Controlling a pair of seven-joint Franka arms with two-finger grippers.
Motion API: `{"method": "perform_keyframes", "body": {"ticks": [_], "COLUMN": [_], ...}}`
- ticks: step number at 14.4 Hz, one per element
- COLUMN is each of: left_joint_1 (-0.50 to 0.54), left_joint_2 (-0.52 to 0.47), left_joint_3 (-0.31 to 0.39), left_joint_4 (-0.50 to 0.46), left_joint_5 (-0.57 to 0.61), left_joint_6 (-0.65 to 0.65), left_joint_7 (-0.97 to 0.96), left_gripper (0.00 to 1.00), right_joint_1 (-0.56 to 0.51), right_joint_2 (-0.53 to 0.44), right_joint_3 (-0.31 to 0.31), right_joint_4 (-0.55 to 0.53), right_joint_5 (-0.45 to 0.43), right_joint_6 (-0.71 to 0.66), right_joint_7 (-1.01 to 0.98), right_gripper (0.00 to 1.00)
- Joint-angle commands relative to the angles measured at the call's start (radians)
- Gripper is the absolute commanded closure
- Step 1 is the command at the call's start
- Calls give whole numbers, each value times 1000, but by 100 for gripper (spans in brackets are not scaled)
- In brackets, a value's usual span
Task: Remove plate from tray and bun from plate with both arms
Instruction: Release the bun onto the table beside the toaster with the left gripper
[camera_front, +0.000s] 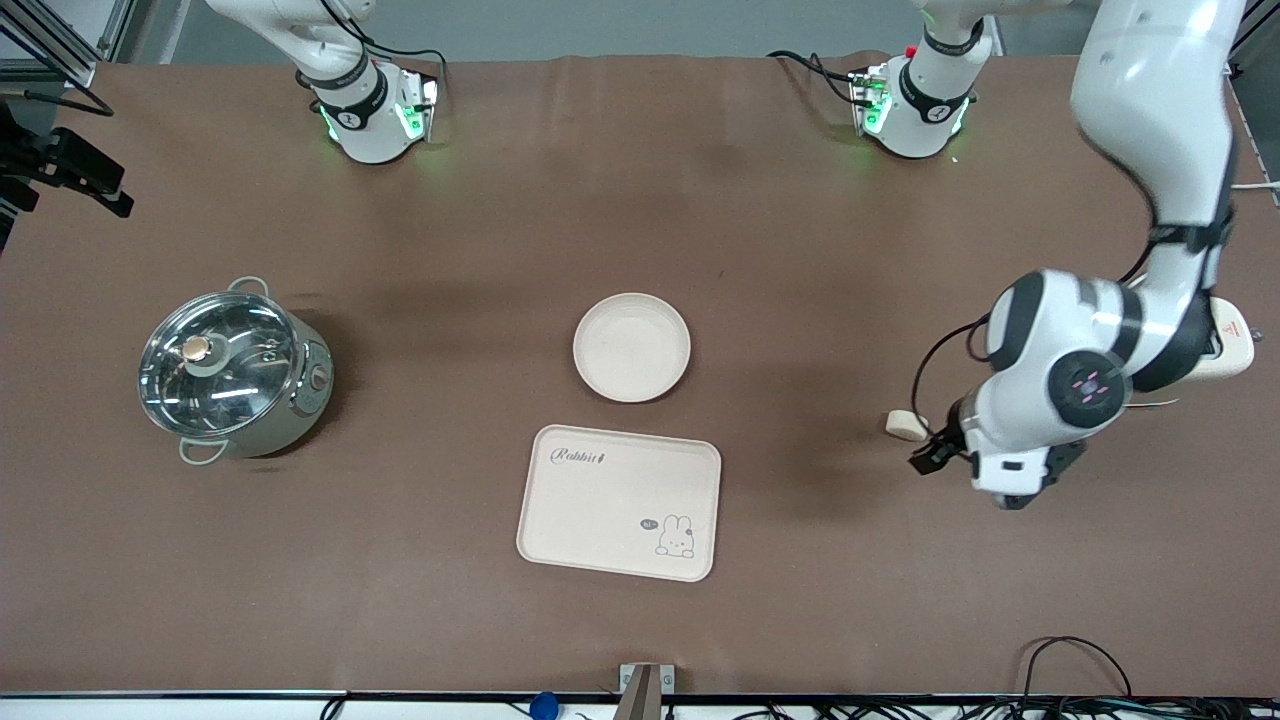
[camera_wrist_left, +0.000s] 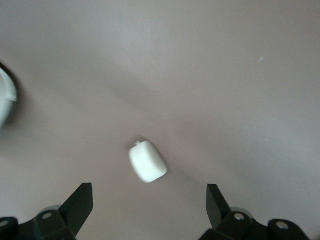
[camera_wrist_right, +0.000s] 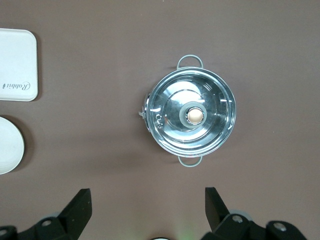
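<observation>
The left hand (camera_wrist_left: 149, 205) hovers low over the brown surface (camera_front: 800, 250) at the left arm's end, its two black fingers (camera_wrist_left: 80, 202) spread wide and holding nothing; the small cream-white bun (camera_front: 906, 424) lies on the surface just beside it, loose between and ahead of the fingertips in the left wrist view. The right hand (camera_wrist_right: 147, 207), also spread wide and empty, hangs high over the lidded steel pot (camera_front: 235, 372) with its two loop handles and brass-coloured knob, at the right arm's end of the surface. The round cream-white plate (camera_front: 632, 347) sits empty near the middle of the surface, well apart from the bun, and the rectangular cream tray (camera_front: 619, 502) printed with a rabbit drawing and the word "Rabbit" lies just nearer the front camera than the plate, close to it but not touching. A brown cloth covers the whole surface, creased faintly, with both arms' green-lit bases (camera_front: 375, 115) along its upper edge. Black cables (camera_front: 1075, 665) trail along the lower edge, and the dark right gripper hangs in the air at the right arm's end.
</observation>
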Motion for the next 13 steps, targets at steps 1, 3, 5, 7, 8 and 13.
{"method": "perform_keyframes", "body": {"ticks": [1, 3, 5, 7, 8, 13], "left_joint_1": [14, 14, 14, 12, 11, -20], "left_joint_2": [-115, -169, -235, -282, -299, -410], "left_joint_3": [-3, -4, -10, -17, -17, 61], "left_joint_4": [35, 75, 80, 80, 80, 63], "left_joint_5": [15, 7, 6, -5, -23, -92], "left_joint_6": [-123, -210, -238, -244, -250, -335], "left_joint_7": [129, 238, 341, 436, 468, 672], "left_gripper": [0, 0, 0, 0, 0, 0], "right_joint_1": [3, 2, 1, 1, 3, 2], "right_joint_2": [-1, -1, -1, -1, -1, 1], "right_joint_3": [-2, 0, -2, -3, -2, 0], "right_joint_4": [3, 1, 4, 4, 4, 6], "right_joint_5": [-14, -13, -5, -4, -4, -2], "right_joint_6": [-3, -4, 5, 2, 2, 6], "right_joint_7": [-3, -1, -1, -3, -1, -3], "right_gripper": [0, 0, 0, 0, 0, 0]}}
